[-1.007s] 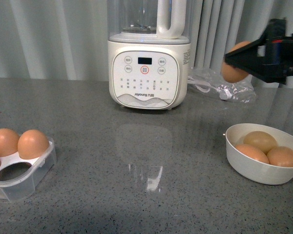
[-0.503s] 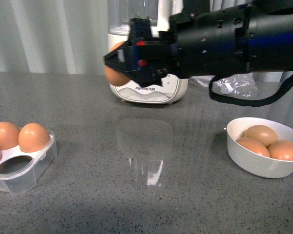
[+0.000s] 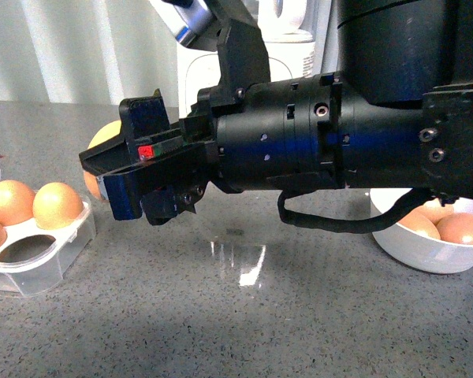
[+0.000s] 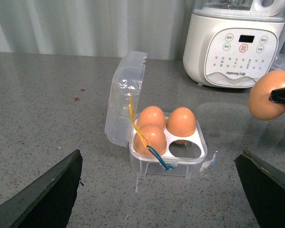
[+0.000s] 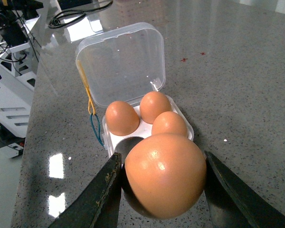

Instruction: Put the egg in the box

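- The box [image 3: 51, 264], thin clear plastic with its lid open, sat far left. Three smooth eggs filled the white tray, leaving one round hole [image 4: 185, 149] free.
- The left gripper [image 4: 156, 199] gaped wide and empty near it.
- The egg [image 3: 104, 138] hung just beside the box, pinched gently between the right gripper [image 5: 162, 164]'s dark jaws, parted only to its width.
- The round white bowl [image 3: 426, 264], far right, held spare eggs.

Lighting is bright and even. White glare streaks mark the countertop [image 3: 315, 331] right of the box [image 3: 33, 260]. Small highlights sit on the egg [image 5: 164, 175].
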`<state>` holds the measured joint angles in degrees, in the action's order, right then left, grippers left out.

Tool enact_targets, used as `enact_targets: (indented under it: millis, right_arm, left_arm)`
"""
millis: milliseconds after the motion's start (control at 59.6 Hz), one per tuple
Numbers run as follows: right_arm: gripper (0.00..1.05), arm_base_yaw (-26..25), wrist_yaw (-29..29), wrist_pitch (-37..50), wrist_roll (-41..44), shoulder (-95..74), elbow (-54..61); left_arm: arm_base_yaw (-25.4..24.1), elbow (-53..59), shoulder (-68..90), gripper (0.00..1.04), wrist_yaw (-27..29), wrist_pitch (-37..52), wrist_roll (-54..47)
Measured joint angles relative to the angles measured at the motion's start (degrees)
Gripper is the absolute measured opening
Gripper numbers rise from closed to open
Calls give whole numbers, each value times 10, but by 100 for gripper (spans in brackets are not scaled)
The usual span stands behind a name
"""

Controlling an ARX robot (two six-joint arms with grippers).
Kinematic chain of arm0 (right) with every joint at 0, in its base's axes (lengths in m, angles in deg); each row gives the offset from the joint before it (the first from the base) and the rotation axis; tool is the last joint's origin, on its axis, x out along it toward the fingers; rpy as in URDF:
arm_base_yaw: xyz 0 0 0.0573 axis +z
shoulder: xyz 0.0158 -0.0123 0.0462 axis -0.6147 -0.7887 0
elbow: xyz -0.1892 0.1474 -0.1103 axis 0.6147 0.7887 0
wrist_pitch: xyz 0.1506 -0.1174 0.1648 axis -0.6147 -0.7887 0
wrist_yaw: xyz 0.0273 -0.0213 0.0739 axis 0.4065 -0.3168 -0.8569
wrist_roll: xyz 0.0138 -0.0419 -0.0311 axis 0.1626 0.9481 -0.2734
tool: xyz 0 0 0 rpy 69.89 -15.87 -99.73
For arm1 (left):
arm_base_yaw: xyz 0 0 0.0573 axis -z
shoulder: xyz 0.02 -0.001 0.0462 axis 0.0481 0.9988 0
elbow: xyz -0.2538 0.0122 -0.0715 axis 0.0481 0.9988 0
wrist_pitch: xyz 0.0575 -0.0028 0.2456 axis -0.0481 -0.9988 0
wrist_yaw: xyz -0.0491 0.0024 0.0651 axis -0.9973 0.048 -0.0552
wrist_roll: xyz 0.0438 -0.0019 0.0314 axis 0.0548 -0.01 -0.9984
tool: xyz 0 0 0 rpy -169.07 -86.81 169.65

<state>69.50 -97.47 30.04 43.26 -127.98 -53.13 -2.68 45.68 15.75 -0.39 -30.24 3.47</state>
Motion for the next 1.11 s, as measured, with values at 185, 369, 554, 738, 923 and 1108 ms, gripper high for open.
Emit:
enact_targets:
  millis: [185, 369, 554, 738, 923, 1108]
  right_arm:
    - [42, 8, -27, 0, -10, -21, -35]
    - [42, 19, -43, -10, -21, -36, -66]
    - [42, 34, -62, -35, -20, -50, -78]
    - [42, 45, -71, -52, -12, -58, -89]
    - [42, 54, -52, -67, 13, -81, -112]
    - [42, 59, -20, -86, 47, -102, -129]
  left_arm:
    - [0, 0, 0, 98, 0, 0, 0]
    - [0, 0, 0, 98, 0, 0, 0]
    - [0, 0, 0, 98, 0, 0, 0]
    - [0, 0, 0, 98, 0, 0, 0]
    - [0, 0, 0, 98, 0, 0, 0]
    - [0, 0, 0, 98, 0, 0, 0]
